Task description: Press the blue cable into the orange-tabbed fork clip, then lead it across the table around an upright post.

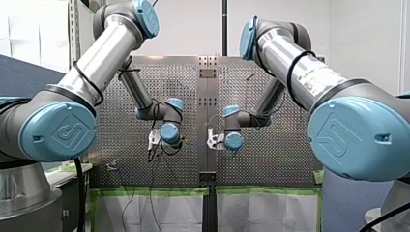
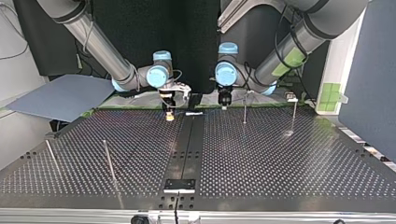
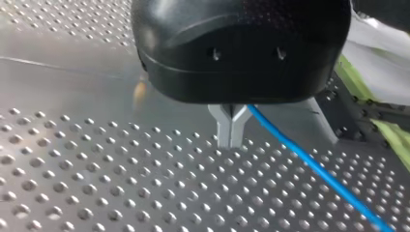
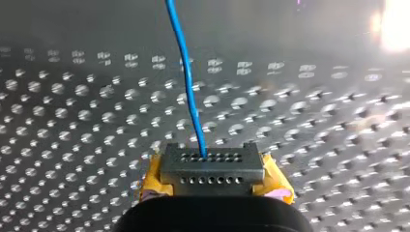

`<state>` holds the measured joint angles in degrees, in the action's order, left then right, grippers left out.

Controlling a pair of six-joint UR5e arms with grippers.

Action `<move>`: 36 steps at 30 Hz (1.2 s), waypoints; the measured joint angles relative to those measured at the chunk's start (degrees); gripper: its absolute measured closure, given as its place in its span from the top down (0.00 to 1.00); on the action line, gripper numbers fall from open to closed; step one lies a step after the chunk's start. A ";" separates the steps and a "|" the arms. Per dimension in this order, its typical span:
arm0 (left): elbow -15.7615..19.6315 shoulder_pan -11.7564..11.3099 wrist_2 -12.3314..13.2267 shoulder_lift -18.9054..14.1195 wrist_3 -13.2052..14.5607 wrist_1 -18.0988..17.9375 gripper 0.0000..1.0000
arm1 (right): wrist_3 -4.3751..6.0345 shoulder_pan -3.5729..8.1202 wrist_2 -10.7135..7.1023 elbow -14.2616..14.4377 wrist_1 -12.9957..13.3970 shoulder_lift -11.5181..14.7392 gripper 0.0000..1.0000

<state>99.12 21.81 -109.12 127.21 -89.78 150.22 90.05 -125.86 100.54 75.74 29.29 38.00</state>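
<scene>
blue cable is clamped by right gripper, exiting at 12 o'clock; also pinched in closed left gripper, trailing toward 4 o'clock.

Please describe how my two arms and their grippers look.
Both my left arm and my right arm are silver tubes with light blue joint caps bearing an embossed logo; black cables loop around them. My left gripper is black with slim metal fingers; my right gripper holds a grey perforated block between yellow pads.
</scene>
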 joint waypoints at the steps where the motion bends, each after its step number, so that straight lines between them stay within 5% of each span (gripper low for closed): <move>1: 0.00 0.16 -0.01 -0.41 -0.11 0.40 0.00 | 0.02 -0.13 0.02 -0.01 -0.45 0.46 0.00; 11: 0.00 1.83 -0.04 -5.79 -2.94 2.68 0.00 | 0.46 -0.98 0.09 -0.01 -5.15 5.99 0.00; 36: -2.36 2.90 -0.97 -19.04 -5.23 4.34 0.00 | 1.85 -0.41 -1.19 -0.44 -7.71 19.61 0.00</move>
<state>96.75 24.71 -110.09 108.17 -95.01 154.56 91.90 -126.27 99.35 75.31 21.58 57.61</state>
